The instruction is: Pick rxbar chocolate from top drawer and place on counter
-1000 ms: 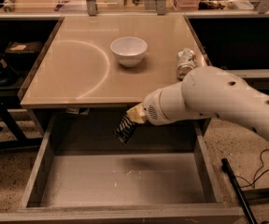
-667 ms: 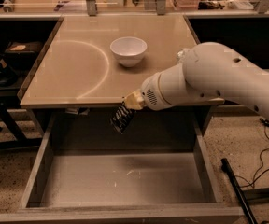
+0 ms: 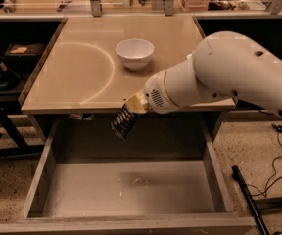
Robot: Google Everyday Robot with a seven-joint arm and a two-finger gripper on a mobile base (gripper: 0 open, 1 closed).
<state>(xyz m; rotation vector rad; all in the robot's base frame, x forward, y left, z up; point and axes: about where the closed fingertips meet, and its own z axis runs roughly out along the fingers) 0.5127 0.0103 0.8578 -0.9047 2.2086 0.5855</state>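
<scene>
Presently the claw (image 3: 132,107) is closed on the upper end of the rxbar chocolate (image 3: 124,122). The bar hangs tilted just in front of the front edge of the bench (image 3: 67,77), above the open top drawer (image 3: 42,177) and well clear of its floor.

Step in hand, as judged: lift and transfer.

1. Raise the bar until its lower end clears the bench edge before moving inward; otherwise it may catch on the rim.
2. Select a bare area in front of the white bowl (image 3: 134,53), apart from it.
3. Lower until the bar rests flat, then release.
</scene>
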